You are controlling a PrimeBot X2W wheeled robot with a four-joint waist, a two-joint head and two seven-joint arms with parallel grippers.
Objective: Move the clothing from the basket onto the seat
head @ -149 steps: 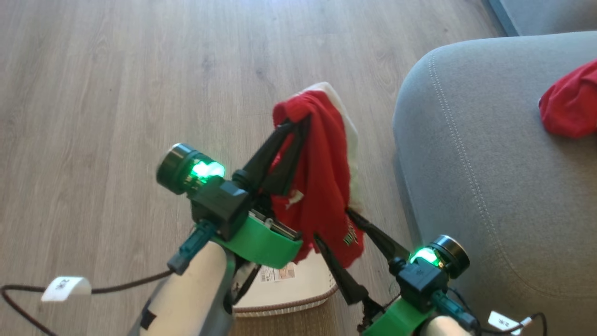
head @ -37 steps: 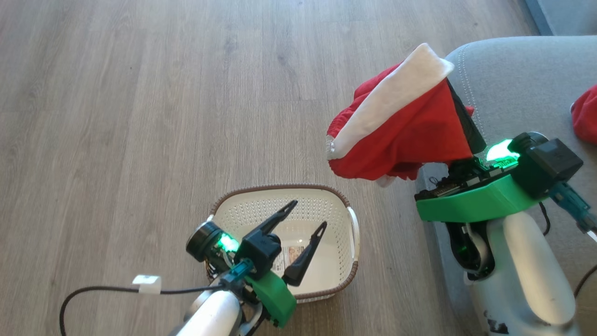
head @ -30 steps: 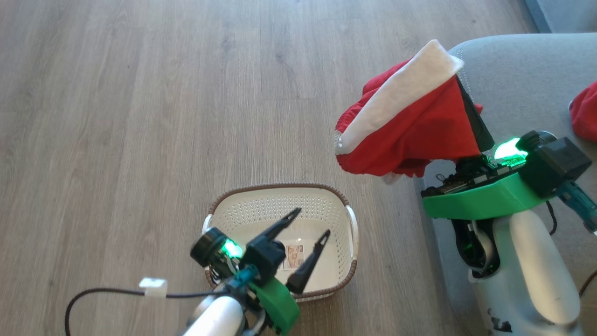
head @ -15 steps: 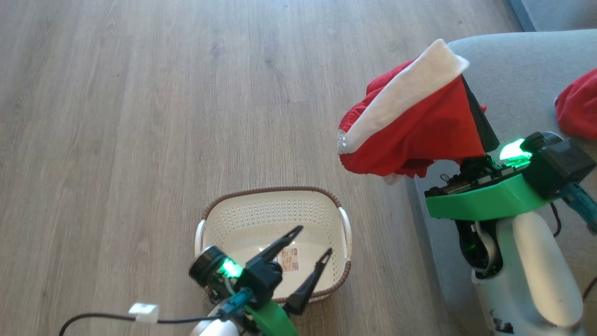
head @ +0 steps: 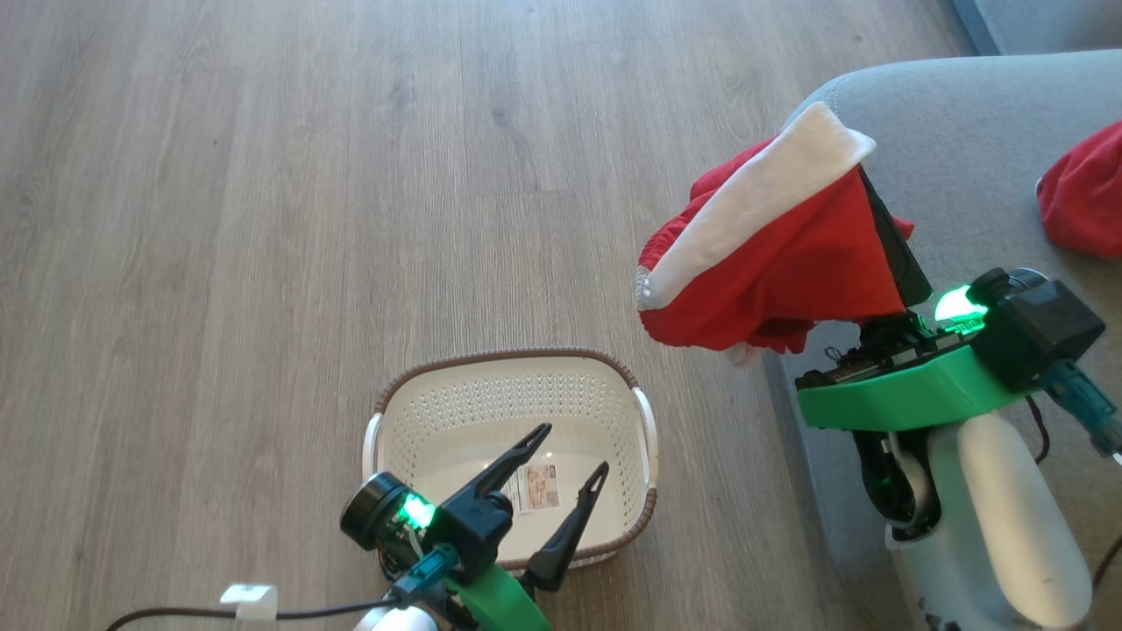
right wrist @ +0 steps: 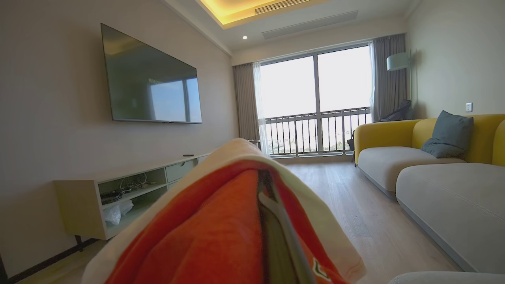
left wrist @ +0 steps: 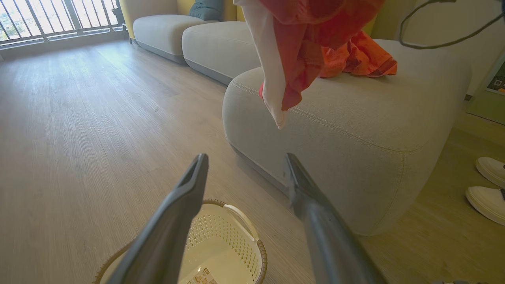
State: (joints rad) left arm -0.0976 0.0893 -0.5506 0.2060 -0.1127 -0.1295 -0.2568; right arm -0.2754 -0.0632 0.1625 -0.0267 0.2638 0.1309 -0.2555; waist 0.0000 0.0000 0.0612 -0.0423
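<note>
Head view shows you the basket at lower centre empty, one red garment on the seat at right, and the trimmed garment pinched in your right fingers at the seat's edge, not yet set down, with your left fingers wide and empty.

- soft red cloth garment with fleecy white trim, upper right: matt, kinda fuzzy
- cream perforated plastic basket, lower middle: smooth, slight sheen, brown woven-look rim
- grey fabric seat cushion: matt weave, paler stitching
- grey-brown wood-plank floor: smooth, satin grain
</note>
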